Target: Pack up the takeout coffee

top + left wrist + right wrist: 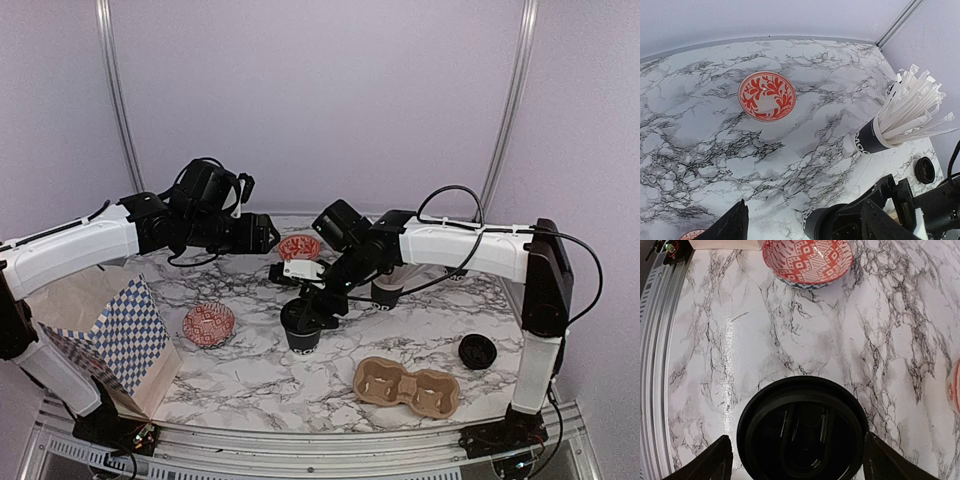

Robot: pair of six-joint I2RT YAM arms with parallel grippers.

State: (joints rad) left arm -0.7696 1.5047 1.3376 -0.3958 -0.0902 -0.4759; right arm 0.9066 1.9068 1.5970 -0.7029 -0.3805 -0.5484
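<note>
From above, the right gripper (312, 300) hangs directly over the lidded coffee cup (301, 328). The left gripper (266, 235) hovers to that hand's left and farther back. The carrier tray (407, 386) lies to the right gripper's right, nearer the bases, and a loose lid (477, 351) sits farther right again.

In the left wrist view, the left gripper (805, 207) stands wide and holds nothing. A red plate (766, 95) lies ahead of it, and a cup of white sticks (875, 135) ahead to its right.

In the right wrist view, the right gripper (797, 440) is spread wide, with the coffee cup (802, 427) just below and a finger on either side, not clamped.

The lid looks seated, so capping seems done. Next, the jaws would need to sink around the cup's wall, close gently, and carry it upright to a tray hole.
</note>
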